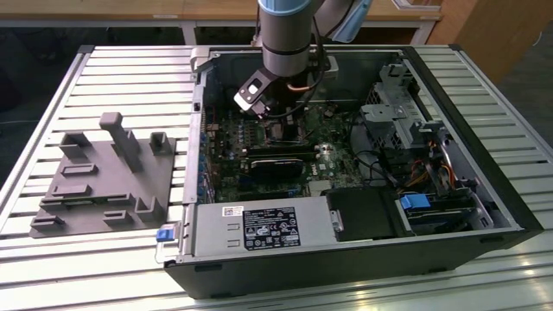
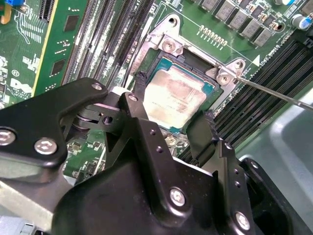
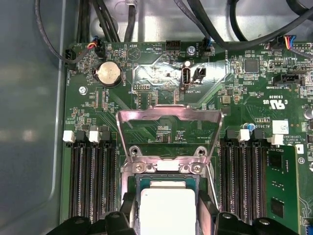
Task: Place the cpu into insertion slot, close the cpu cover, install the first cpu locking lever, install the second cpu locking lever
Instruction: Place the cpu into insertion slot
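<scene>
I saw gripper (image 2: 173,98) jaws open around cpu (image 3: 167,210) in insertion slot (image 2: 193,59) | cpu cover (image 3: 168,113) stood open | labelled power supply (image 1: 216,234) at the case's 6 o'clock, exterior view | slatted table (image 1: 129,71)

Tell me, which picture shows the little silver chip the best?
The second wrist view: most of the grey top of the cpu shows, close up. The first wrist view catches just part of the cpu, cut off by the frame. In the exterior view the arm stands over that spot and hides it.
</scene>
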Robot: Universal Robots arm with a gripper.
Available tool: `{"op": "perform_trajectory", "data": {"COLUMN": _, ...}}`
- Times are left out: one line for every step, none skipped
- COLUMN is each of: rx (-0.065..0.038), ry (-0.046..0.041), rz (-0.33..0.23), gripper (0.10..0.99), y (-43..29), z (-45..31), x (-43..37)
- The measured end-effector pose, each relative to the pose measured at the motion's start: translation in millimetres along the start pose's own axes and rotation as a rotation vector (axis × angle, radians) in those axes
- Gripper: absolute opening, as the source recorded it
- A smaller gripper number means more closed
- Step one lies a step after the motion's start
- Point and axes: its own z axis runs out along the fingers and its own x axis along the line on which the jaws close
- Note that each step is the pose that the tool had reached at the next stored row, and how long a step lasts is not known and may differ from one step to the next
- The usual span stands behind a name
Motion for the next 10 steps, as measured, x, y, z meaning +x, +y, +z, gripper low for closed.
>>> {"op": "perform_trajectory", "data": {"rx": 0.000, "ry": 0.0000, "rz": 0.000, "gripper": 0.616, "y": 0.1, "z": -1.0, "x": 0.0}}
{"op": "perform_trajectory", "data": {"rx": 0.000, "ry": 0.0000, "rz": 0.000, "gripper": 0.616, "y": 0.2, "z": -2.0, "x": 0.1}}
{"op": "perform_trajectory", "data": {"rx": 0.000, "ry": 0.0000, "rz": 0.000, "gripper": 0.616, "y": 0.3, "z": -3.1, "x": 0.2}}
{"op": "perform_trajectory", "data": {"rx": 0.000, "ry": 0.0000, "rz": 0.000, "gripper": 0.616, "y": 0.4, "z": -4.3, "x": 0.2}}
{"op": "perform_trajectory", "data": {"rx": 0.000, "ry": 0.0000, "rz": 0.000, "gripper": 0.616, "y": 0.5, "z": -5.7, "x": 0.3}}
{"op": "perform_trajectory", "data": {"rx": 0.000, "ry": 0.0001, "rz": 0.000, "gripper": 0.616, "y": 0.6, "z": -7.1, "x": 0.3}}
{"op": "perform_trajectory", "data": {"rx": 0.000, "ry": 0.0001, "rz": 0.000, "gripper": 0.616, "y": 0.7, "z": -8.4, "x": 0.4}}
{"op": "perform_trajectory", "data": {"rx": 0.001, "ry": 0.0000, "rz": 0.000, "gripper": 0.600, "y": 0.9, "z": -9.6, "x": 0.4}}
{"op": "perform_trajectory", "data": {"rx": 0.002, "ry": 0.0000, "rz": 0.000, "gripper": 0.600, "y": 1.0, "z": -10.8, "x": 0.5}}
{"op": "perform_trajectory", "data": {"rx": 0.003, "ry": 0.0000, "rz": 0.000, "gripper": 0.537, "y": 1.2, "z": -11.9, "x": 0.6}}
